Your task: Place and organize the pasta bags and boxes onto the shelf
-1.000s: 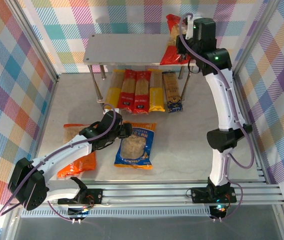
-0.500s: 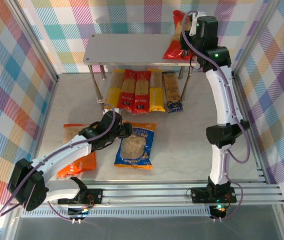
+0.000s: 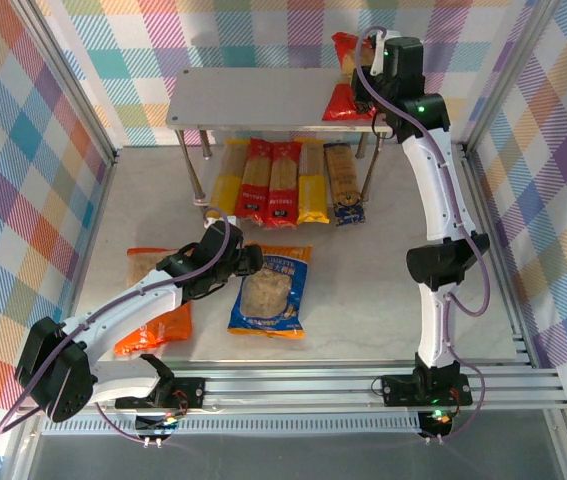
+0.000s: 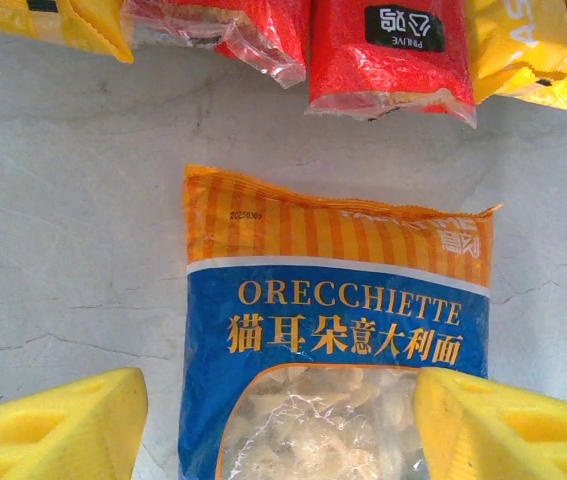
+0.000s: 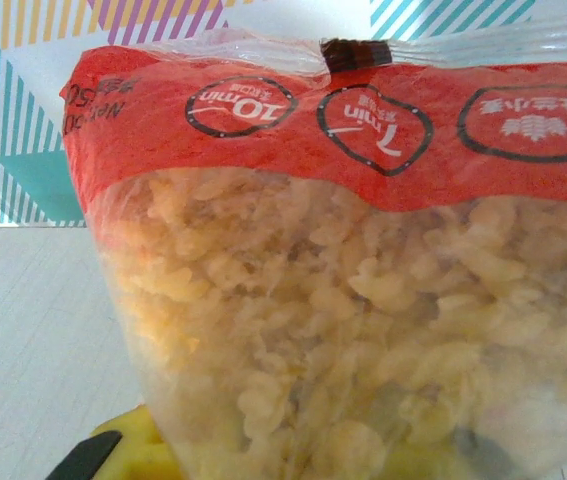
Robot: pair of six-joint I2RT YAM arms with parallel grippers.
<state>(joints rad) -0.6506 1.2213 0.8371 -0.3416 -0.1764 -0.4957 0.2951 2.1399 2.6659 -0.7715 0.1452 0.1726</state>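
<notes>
Your right gripper (image 3: 361, 95) meets the red pasta bag (image 3: 343, 72), stood upright at the three-o'clock end of the shelf (image 3: 253, 100), probably to spare room; I can't tell if it's clamped. Your left gripper (image 4: 278, 425) straddles the blue orecchiette bag (image 4: 338, 330), fingers apart, seemingly poised to grab. That makes three bags with the orange bag (image 3: 153, 300) at eight o'clock, and five spaghetti packs (image 3: 283, 180) at twelve.

Plaid walls (image 3: 23, 150) in pastel pink, teal, yellow and orange close in the left, back and right sides, edged by slanting aluminium posts (image 3: 73, 88). The table (image 3: 363, 290) is pale grey (thin dark veins cross it), with aluminium rails (image 3: 313, 385) along its near edge. Light is soft and even.
</notes>
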